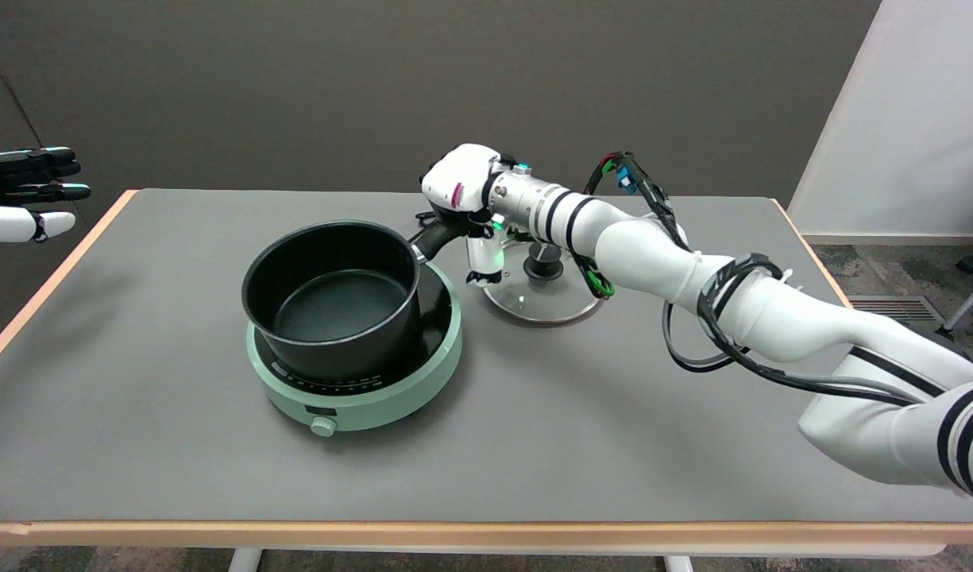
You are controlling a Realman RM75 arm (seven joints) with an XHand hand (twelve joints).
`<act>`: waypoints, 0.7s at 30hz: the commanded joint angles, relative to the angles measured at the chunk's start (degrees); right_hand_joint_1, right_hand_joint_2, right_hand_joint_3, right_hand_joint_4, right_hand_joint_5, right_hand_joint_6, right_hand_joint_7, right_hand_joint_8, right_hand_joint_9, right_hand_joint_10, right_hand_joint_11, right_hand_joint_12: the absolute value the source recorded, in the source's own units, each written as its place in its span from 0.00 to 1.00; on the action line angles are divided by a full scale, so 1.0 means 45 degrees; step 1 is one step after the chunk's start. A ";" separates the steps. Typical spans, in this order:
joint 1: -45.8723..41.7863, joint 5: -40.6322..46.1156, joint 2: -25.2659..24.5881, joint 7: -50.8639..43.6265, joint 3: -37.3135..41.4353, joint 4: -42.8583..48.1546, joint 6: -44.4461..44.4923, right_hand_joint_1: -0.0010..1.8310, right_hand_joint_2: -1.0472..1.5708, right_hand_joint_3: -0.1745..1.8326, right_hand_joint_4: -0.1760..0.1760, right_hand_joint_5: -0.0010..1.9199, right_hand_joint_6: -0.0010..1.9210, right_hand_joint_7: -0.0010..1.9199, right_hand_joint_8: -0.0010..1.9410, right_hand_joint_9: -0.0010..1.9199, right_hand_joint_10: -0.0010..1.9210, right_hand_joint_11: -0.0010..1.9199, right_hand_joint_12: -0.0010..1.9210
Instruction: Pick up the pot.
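My right hand [464, 191] is wrapped around the handle [434, 237] of the black pot [333, 298], fingers still closing on it. The pot sits on the green hotplate [359, 381], its base looking not yet raised. I judge the lift has not begun: next I need a steady rise, keeping the pot level and clear of the glass lid [543, 292] beside it.
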 commanded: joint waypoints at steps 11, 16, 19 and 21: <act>-0.0119 0.0021 0.0163 0.0012 0.0139 0.0548 0.0242 0.55 0.59 0.55 0.26 0.76 0.76 0.76 0.75 0.76 0.76 0.76 0.76; -0.0119 0.0021 0.0152 0.0012 0.0033 0.0565 0.0242 0.56 0.57 0.57 0.27 0.75 0.75 0.75 0.74 0.75 0.75 0.75 0.75; -0.0119 0.0021 0.0152 0.0012 -0.0003 0.0559 0.0206 0.57 0.57 0.60 0.28 0.75 0.74 0.75 0.74 0.75 0.74 0.75 0.74; -0.0119 0.0021 0.0152 0.0012 -0.0027 0.0524 0.0176 0.57 0.58 0.62 0.27 0.75 0.75 0.75 0.74 0.75 0.75 0.75 0.75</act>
